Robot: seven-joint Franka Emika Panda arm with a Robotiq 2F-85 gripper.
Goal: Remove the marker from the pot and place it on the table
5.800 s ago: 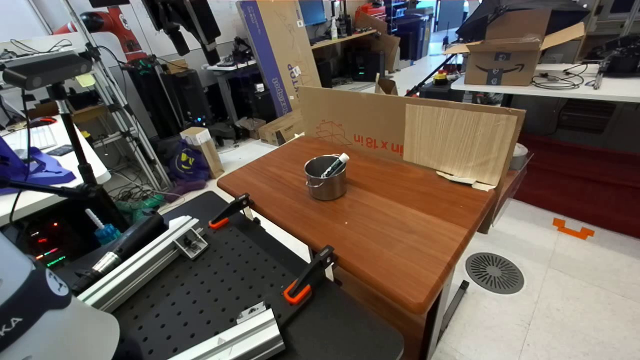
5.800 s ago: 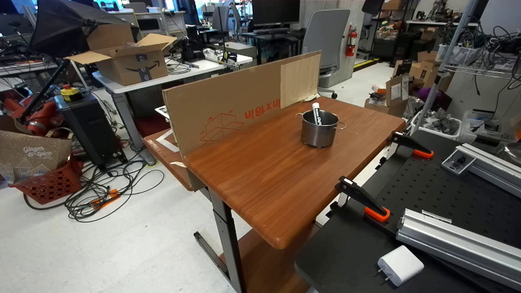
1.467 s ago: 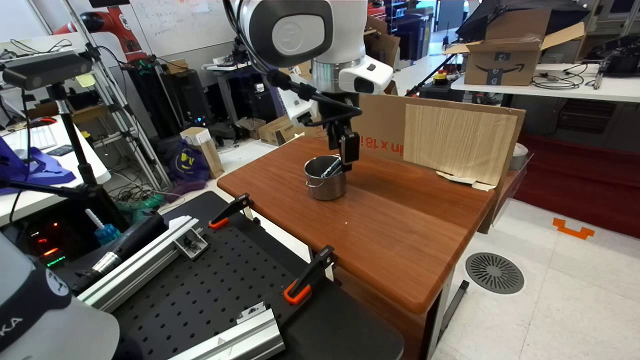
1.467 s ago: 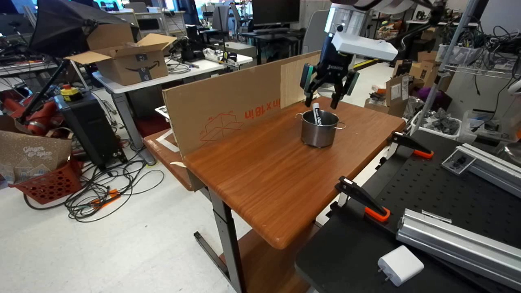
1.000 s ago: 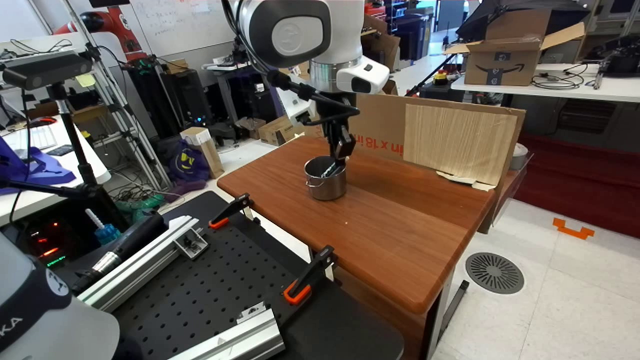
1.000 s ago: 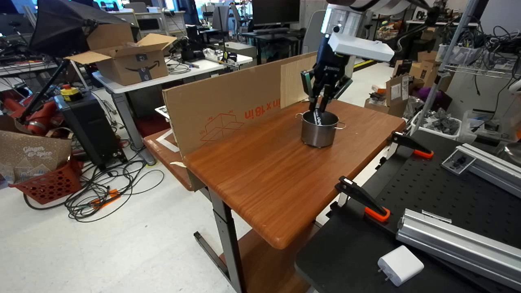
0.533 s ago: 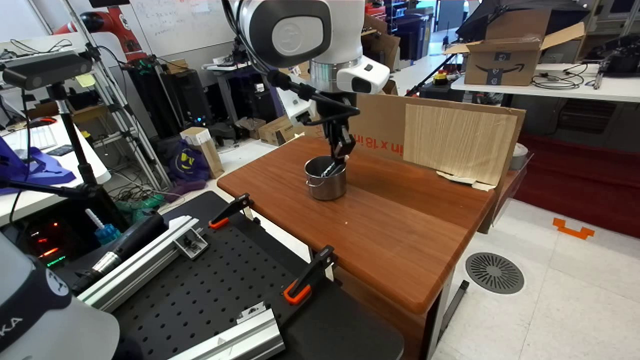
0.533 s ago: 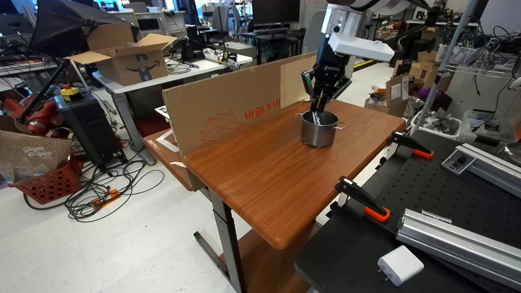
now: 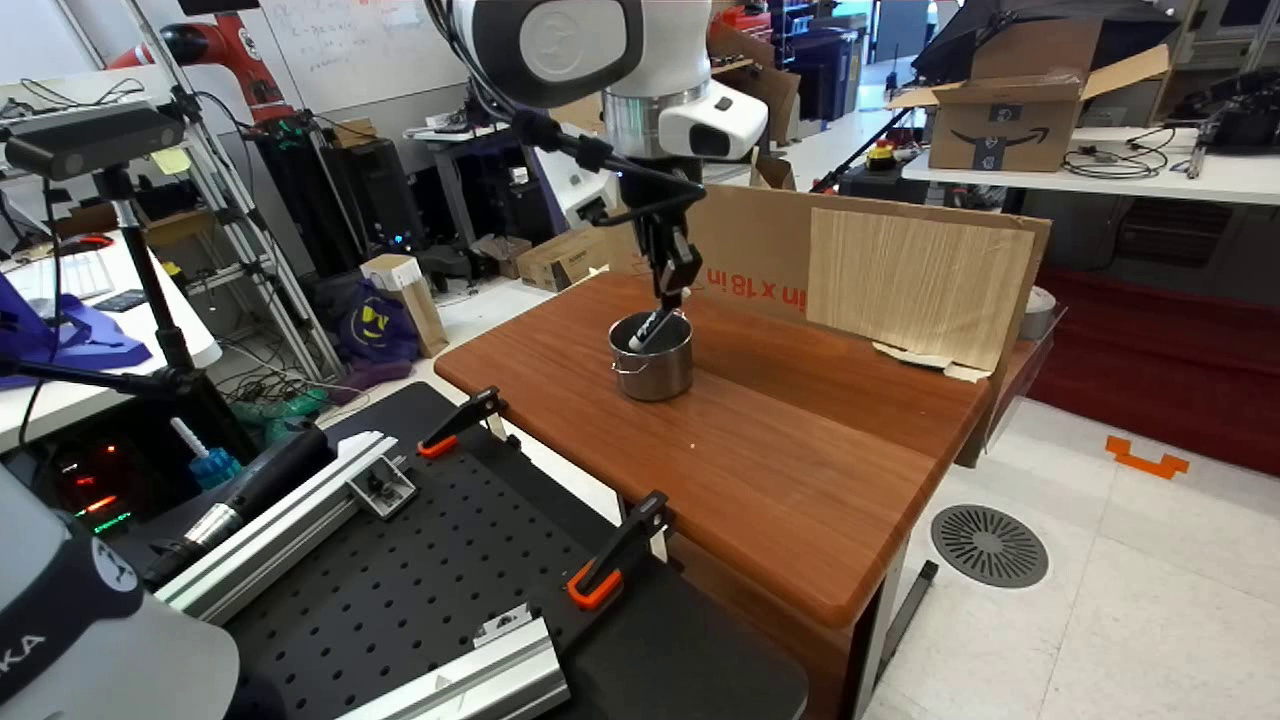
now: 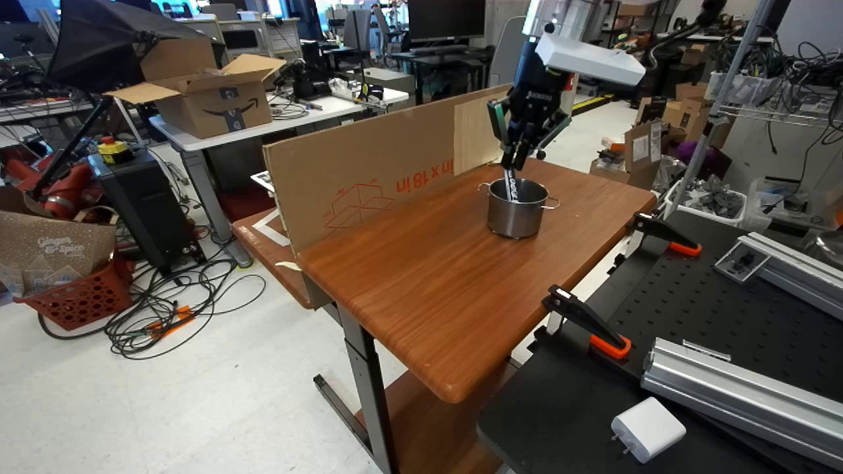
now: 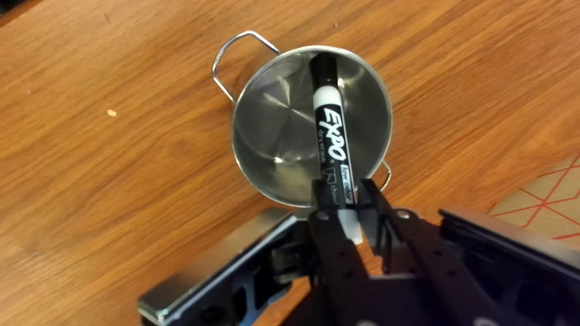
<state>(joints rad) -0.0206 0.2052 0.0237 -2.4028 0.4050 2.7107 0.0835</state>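
Grey metal walls of the pot (image 10: 515,220) ring the black end of the tilted marker (image 11: 334,136); above the rim, the jaws of the gripper (image 11: 343,192) are clamped near its white end. Moving sideways too low would likely snag the black end, dragging the pot or twisting the marker loose.

The white-and-grey arm (image 9: 560,45) hangs in from the top edge of an exterior view, partly cut off there, while its base (image 9: 120,620) stands at that view's lower left. Below the wrist (image 9: 715,120) with its silver collar (image 9: 632,122), the black gripper (image 10: 512,163) points downward, tilted slightly. In the wrist view its fingers (image 11: 328,240) stand close together, only a narrow gap between them
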